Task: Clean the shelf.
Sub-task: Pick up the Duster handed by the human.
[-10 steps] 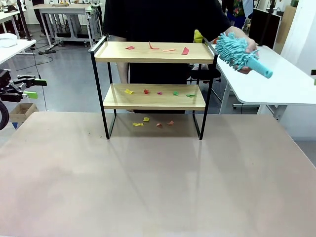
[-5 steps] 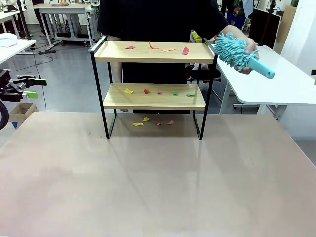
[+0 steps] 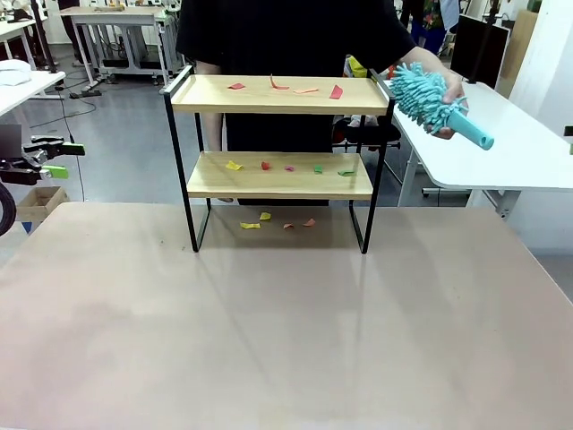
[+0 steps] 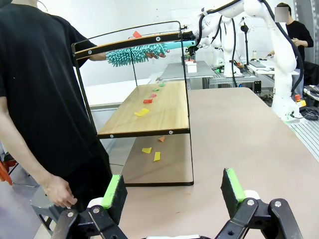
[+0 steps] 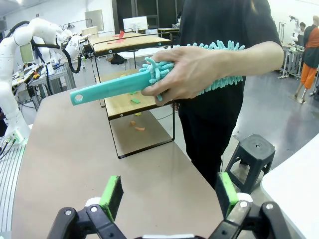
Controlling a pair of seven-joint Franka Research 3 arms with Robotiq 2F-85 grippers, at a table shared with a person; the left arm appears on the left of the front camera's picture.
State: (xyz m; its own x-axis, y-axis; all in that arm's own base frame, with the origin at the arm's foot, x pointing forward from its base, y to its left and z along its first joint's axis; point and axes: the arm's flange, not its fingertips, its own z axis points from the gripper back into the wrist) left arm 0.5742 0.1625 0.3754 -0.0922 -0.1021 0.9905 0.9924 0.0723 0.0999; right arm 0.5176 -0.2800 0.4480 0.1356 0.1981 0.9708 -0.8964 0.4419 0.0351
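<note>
- Left gripper (image 4: 173, 188) and right gripper (image 5: 168, 193): jaws wide apart, holding nothing.
- The shelf (image 3: 269, 96) stands at the far side of the tabletop (image 3: 269, 340). Coloured paper scraps (image 3: 265, 216) lie on both boards and underneath.
- Behind it, a person's hand (image 5: 192, 72) holds a teal duster (image 3: 416, 90) beside the top board's right end.

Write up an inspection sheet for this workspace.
Surface: table, with scraps lying under the shelf.
Job's things: shelf upright, scraps on both boards; duster in a person's hand by its top right end.
Clutter: nothing seen besides the scraps.
Grippers: left gripper and right gripper open, holding nothing.
Cables: cables on the floor, far left.
Surroundings: person behind the shelf; white table at right; stool.
</note>
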